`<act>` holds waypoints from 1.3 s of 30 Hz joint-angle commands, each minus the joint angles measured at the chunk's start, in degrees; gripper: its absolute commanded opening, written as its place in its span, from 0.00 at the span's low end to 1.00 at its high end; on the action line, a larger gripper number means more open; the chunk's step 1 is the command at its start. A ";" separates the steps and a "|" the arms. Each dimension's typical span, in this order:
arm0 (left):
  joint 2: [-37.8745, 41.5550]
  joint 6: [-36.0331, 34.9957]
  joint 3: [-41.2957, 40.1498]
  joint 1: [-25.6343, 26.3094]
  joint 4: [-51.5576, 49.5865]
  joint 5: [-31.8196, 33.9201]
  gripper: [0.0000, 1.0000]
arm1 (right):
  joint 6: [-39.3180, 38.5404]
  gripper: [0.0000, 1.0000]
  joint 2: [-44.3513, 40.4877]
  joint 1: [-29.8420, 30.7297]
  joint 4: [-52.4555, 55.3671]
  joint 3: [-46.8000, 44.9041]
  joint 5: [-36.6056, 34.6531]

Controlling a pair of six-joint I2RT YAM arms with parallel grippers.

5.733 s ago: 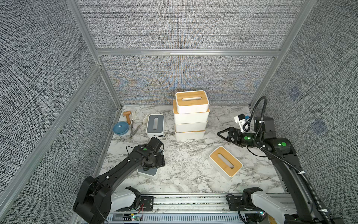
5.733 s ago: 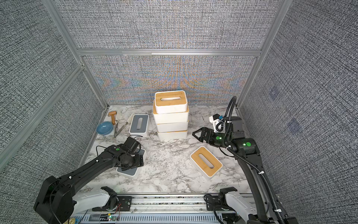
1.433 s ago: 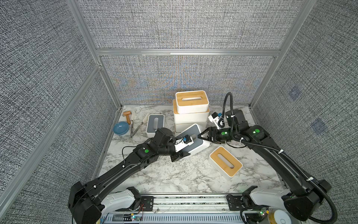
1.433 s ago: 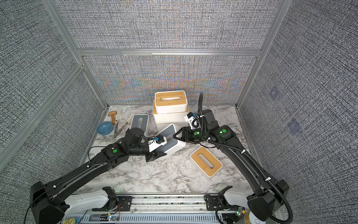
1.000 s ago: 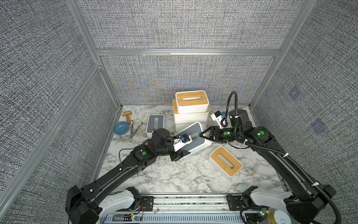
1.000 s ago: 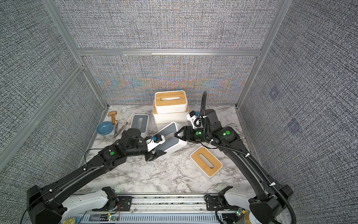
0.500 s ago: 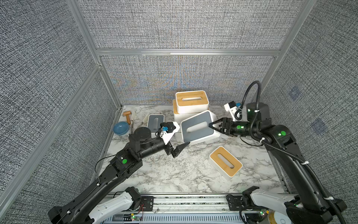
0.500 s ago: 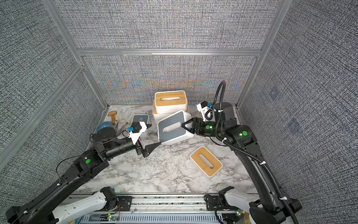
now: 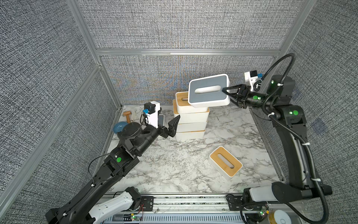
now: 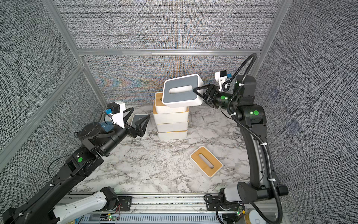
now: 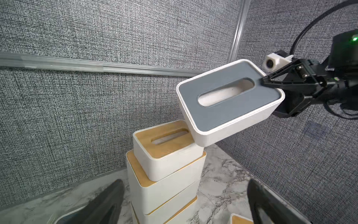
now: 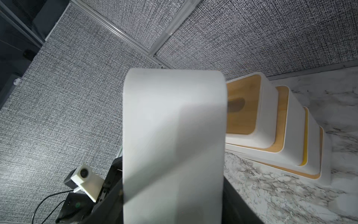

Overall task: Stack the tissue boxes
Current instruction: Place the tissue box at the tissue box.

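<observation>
Grey-lidded white box [image 9: 203, 98], rounded corners, clamped in right tool [image 9: 226, 93].

Grey-lidded white rounded tissue box [image 9: 209, 97]: no lettering is showing.
Tan bamboo-lidded white tissue boxes [image 9: 191, 127] beside it: no lettering is showing.
Elsewhere around it: nothing legible is showing.

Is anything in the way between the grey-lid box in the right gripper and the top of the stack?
Nothing visible. The grey-lid box, held tilted by the right gripper, hangs partly over the stack, whose top lid is bare. The left gripper is open, lower beside the stack.
</observation>
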State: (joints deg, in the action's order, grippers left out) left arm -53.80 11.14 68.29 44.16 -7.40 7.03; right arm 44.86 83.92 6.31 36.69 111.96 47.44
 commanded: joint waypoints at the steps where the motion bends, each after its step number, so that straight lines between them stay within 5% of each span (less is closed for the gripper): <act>1: -1.90 3.19 2.08 -1.43 -2.61 -2.34 1.00 | 2.53 0.43 2.82 -0.97 -5.05 3.55 5.84; 17: -5.01 12.48 -0.42 -14.19 1.16 -33.26 0.99 | 0.27 0.43 14.14 -2.26 1.37 12.42 9.41; 24: -5.69 14.92 -2.64 -16.81 4.56 -37.61 1.00 | 0.37 0.43 16.47 -1.93 1.22 12.92 9.51; 39: -8.37 15.23 -4.92 -18.97 4.61 -36.39 1.00 | 5.98 0.43 21.37 0.76 -3.50 14.44 11.68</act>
State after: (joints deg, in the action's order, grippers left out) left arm -62.06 26.41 63.48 25.43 -4.71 -28.93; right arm 48.47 105.14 6.66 37.95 126.02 57.19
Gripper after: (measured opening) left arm 0.995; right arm 0.612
